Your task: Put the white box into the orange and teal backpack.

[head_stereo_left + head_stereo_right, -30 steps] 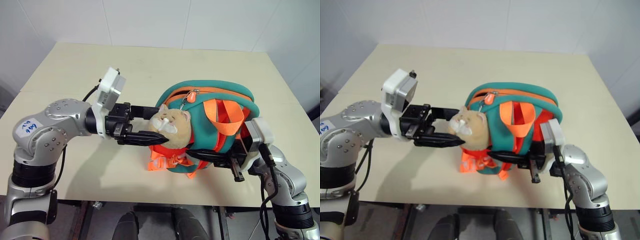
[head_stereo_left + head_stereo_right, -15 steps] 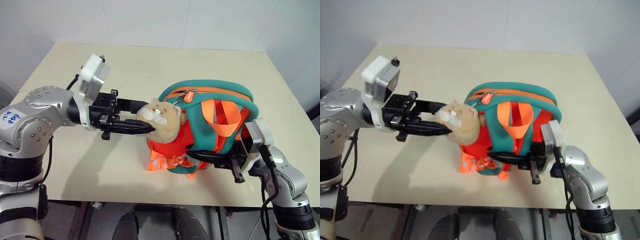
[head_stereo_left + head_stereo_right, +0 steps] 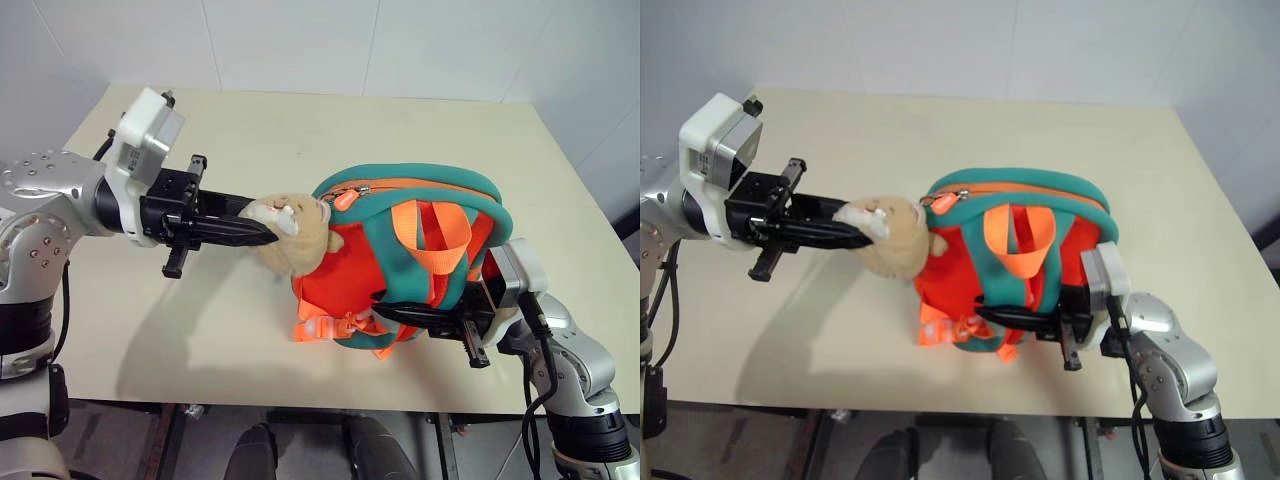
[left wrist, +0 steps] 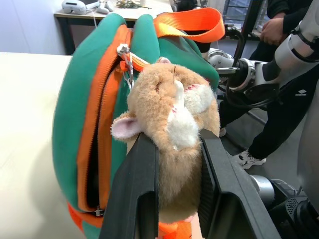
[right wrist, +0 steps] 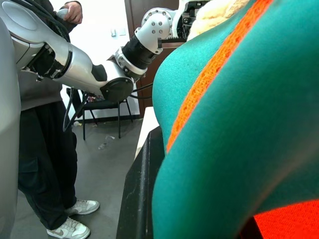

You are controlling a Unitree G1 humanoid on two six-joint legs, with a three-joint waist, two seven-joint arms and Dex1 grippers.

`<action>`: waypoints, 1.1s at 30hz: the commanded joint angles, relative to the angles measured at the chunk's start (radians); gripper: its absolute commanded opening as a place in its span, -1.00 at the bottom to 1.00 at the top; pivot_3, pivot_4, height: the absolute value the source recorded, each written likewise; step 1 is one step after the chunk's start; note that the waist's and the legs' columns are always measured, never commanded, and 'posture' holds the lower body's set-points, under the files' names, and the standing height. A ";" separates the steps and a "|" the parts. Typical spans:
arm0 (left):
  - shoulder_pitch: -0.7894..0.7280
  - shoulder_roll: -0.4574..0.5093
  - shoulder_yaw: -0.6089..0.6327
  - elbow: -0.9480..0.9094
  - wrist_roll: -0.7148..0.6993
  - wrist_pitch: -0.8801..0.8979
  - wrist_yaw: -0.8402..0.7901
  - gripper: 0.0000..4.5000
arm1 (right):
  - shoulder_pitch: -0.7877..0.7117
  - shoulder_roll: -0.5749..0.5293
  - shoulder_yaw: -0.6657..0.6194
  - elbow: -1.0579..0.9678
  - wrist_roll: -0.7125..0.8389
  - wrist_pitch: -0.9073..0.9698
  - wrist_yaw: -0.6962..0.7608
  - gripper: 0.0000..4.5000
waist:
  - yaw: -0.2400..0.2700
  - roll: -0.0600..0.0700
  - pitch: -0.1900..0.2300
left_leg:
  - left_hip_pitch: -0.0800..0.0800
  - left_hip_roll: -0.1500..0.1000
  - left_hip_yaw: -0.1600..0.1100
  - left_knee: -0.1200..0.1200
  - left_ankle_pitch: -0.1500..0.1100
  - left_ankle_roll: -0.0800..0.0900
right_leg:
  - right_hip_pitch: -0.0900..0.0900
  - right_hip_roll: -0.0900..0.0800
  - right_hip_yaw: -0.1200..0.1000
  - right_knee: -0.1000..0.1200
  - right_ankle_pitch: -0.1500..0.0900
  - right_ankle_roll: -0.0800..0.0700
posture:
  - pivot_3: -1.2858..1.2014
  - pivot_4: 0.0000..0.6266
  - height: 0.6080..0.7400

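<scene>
The backpack [image 3: 420, 260] stands on the table [image 3: 300, 130], toward its near edge and right of centre. The plush head [image 3: 290, 232] sticks out from the backpack's left side, raised off the table. The left gripper [image 3: 262, 233] lies left of the backpack, its two fingers either side of the plush head. The right gripper [image 3: 395, 312] reaches in from the backpack's right, along its near lower side, touching a strap. A person [image 5: 45, 164] stands off to the side of the table.
</scene>
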 commanded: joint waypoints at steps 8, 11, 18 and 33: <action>-0.020 0.103 0.064 0.086 0.095 -0.102 -0.092 -0.75 | 0.008 -0.014 -0.029 -0.041 0.027 -0.013 -0.007 -1.00 | 0.000 0.000 0.000 | 0.000 0.000 0.000 0.000 0.000 0.000 | 0.000 0.000 0.000 0.000 0.000 0.000 | 0.03 -0.52 1.00; -0.002 0.135 0.063 0.101 0.108 -0.098 -0.122 -0.75 | 0.009 -0.014 -0.029 -0.041 0.027 -0.013 -0.008 -1.00 | 0.000 0.000 0.000 | 0.000 0.000 0.000 -0.001 0.000 0.000 | -0.001 0.000 0.000 0.000 0.000 0.000 | 0.03 -0.52 1.00; 0.063 0.175 0.057 0.105 0.137 -0.061 -0.120 -0.75 | 0.012 -0.013 -0.026 -0.045 0.025 -0.014 -0.013 -1.00 | -0.001 0.000 0.000 | 0.000 0.001 0.001 -0.003 0.000 0.000 | -0.002 0.000 0.000 0.000 -0.001 -0.001 | 0.03 -0.52 1.00; 0.242 0.205 0.031 0.143 0.191 -0.028 -0.128 -0.75 | 0.009 -0.016 -0.023 -0.045 0.024 -0.011 -0.019 -1.00 | -0.004 0.000 0.000 | 0.000 0.001 0.001 -0.004 0.000 0.000 | -0.002 0.000 0.000 0.001 -0.001 -0.002 | 0.03 -0.52 1.00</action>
